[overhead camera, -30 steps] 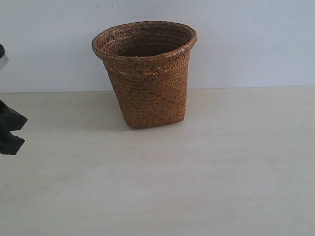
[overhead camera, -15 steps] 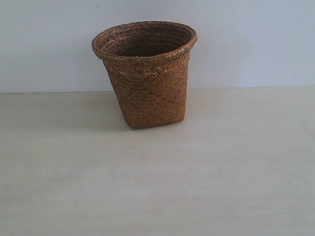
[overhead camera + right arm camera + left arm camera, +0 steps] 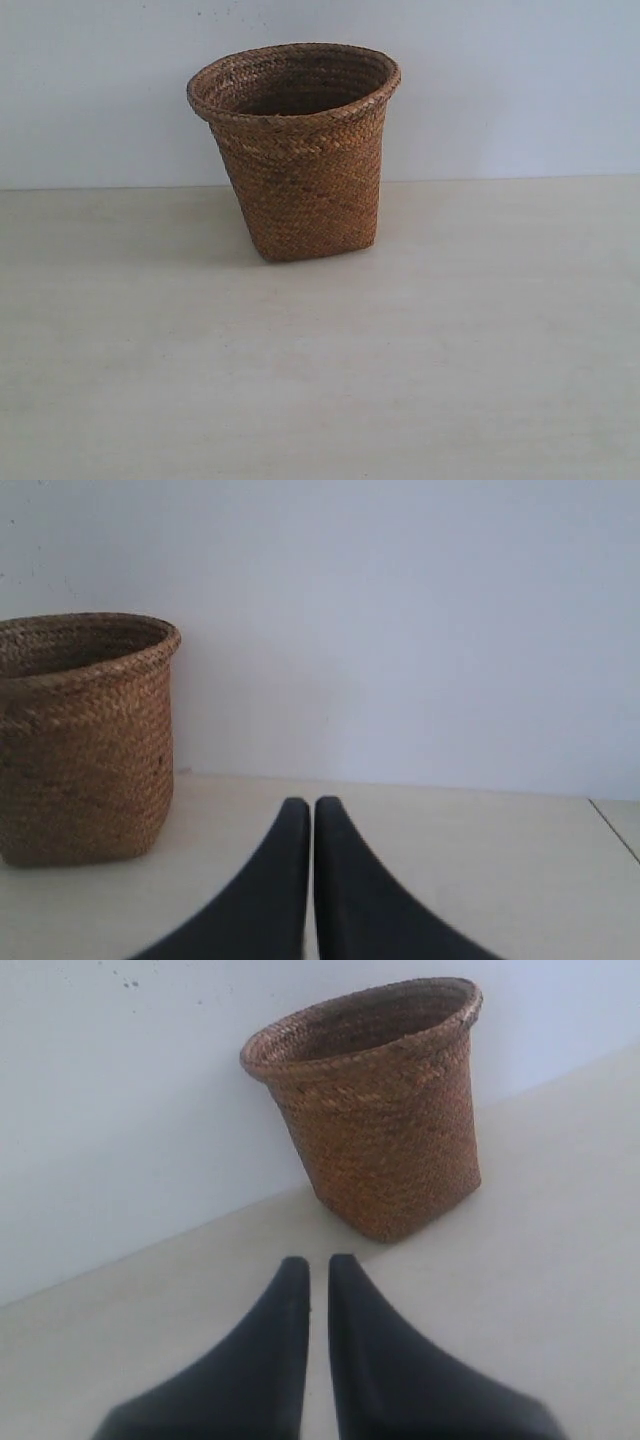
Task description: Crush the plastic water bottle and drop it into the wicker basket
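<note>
The left hand [image 3: 318, 1260] and the right hand [image 3: 310, 802] both have their fingers almost together and empty, while the basket [image 3: 300, 170] stands upper-centre on the counter [image 3: 420, 380].

A plain, pale bluish-white painted wall [image 3: 520, 90] fills the upper part of the exterior view, from 9 o'clock over 12 to 3 o'clock. It meets a flat, pale cream tabletop with faint wood grain [image 3: 480, 360] along a straight horizontal line. A few tiny dark specks [image 3: 207, 12] dot the wall near 11 o'clock. The light is soft and even, without hard shadows.
</note>
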{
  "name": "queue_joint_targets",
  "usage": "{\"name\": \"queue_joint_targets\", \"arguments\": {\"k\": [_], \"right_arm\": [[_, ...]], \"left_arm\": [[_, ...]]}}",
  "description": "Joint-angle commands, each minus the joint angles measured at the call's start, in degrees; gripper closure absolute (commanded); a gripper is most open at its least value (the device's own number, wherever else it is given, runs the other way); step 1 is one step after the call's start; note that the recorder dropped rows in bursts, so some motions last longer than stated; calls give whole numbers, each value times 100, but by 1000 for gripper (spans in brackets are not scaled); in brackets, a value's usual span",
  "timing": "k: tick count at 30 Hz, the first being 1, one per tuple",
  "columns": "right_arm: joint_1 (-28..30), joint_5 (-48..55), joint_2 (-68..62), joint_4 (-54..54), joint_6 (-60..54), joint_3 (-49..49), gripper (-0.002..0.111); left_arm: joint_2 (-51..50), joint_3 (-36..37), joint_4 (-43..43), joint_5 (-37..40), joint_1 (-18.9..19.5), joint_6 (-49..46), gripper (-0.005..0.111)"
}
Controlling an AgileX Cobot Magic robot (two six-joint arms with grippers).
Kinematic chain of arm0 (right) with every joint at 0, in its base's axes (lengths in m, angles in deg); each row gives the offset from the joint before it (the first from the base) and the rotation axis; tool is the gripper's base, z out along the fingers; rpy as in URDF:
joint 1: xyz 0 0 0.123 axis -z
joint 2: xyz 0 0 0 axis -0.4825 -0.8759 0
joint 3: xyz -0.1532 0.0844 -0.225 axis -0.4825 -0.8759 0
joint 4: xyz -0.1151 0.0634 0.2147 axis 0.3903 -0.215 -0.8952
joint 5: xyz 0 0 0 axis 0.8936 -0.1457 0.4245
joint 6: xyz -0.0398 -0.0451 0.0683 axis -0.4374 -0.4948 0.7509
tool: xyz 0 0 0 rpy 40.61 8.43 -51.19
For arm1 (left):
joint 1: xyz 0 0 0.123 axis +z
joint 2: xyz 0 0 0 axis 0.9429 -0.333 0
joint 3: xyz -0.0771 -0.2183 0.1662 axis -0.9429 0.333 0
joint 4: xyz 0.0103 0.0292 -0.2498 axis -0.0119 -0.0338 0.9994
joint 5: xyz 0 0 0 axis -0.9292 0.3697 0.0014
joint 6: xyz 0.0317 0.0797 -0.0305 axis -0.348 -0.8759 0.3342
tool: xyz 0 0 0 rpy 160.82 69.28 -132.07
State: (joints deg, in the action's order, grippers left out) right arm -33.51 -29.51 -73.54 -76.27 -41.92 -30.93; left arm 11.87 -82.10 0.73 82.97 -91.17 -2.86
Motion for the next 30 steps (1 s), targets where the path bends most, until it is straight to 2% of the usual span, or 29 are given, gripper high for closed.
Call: {"name": "queue_joint_targets", "arguments": {"k": [1, 5, 9, 19, 30], "right_arm": [[11, -181, 244, -110, 19, -231, 108], [11, -309, 271, -110, 19, -491, 108], [11, -516, 271, -110, 19, -781, 108], [11, -638, 271, -110, -26, -1080, 108], [11, -626, 271, -110, -26, -1080, 108]], "left_arm": [[478, 46, 63, 43, 0, 427, 102], [839, 46, 324, 27, 0, 1108, 102], [964, 60, 323, 183, 0, 1028, 102], [964, 775, 347, -444, 0, 987, 102], [964, 787, 347, -446, 0, 987, 102]]}}
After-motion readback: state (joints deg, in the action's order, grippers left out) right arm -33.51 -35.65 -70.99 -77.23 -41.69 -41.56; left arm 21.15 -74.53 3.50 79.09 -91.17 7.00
